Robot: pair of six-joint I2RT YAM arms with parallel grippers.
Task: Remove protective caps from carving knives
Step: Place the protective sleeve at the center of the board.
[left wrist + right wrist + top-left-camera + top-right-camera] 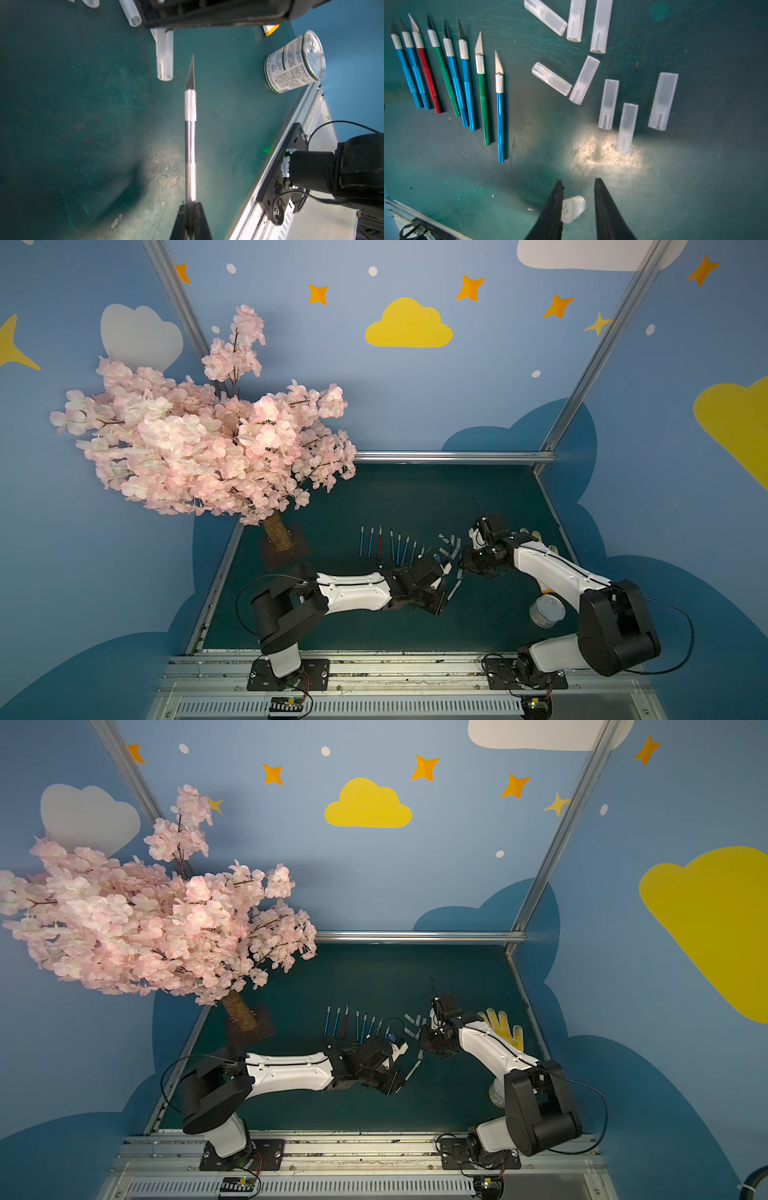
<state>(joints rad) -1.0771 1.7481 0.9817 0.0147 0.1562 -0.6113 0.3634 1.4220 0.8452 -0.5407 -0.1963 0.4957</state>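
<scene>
The protective caps (584, 80) lie loose on the green mat (695, 187). Eight show in the right wrist view, scattered at different angles, two of them touching end to side, and all are empty. To one side of them eight carving knives (467, 83) lie side by side in a row. Their bare blades point the same way, and the handles run blue, blue, red, green, blue, blue, green, blue. The left gripper (190, 204) is clamped tight on the tail of a ninth, the silver knife (190, 135), which juts out above the mat with its blade uncovered. Just beside that blade's tip, not touching it, hangs a single cap (164, 56). The right gripper (579, 180) pinches its other end, with its fingers narrowly apart around it. In both top views the two grippers nearly meet near the middle of the mat, close to the loose caps. A labelled tin can (295, 62) sits on the mat near the right arm, and a yellow glove (503, 1029) lies behind that arm.
</scene>
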